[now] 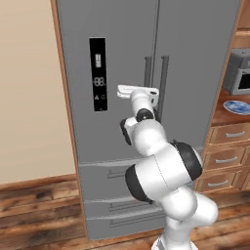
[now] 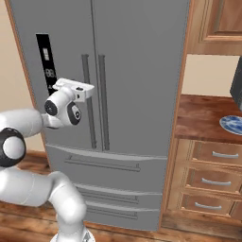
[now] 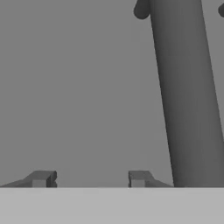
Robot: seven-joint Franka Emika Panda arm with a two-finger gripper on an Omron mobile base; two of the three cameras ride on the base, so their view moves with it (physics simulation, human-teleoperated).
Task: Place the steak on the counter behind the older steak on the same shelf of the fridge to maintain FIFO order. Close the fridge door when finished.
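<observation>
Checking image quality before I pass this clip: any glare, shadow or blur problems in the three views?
Left base view: even flat light, no glare on the tall grey French-door fridge. Right base view: soft sheen on the reddish-brown wooden counter, otherwise sharp. Hand view: dim, all grey, the vertical bar handle looms large with soft edges.

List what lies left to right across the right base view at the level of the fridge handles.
Black display panel → gripper → left door handle → right door handle → counter → blue patterned plate.
</observation>
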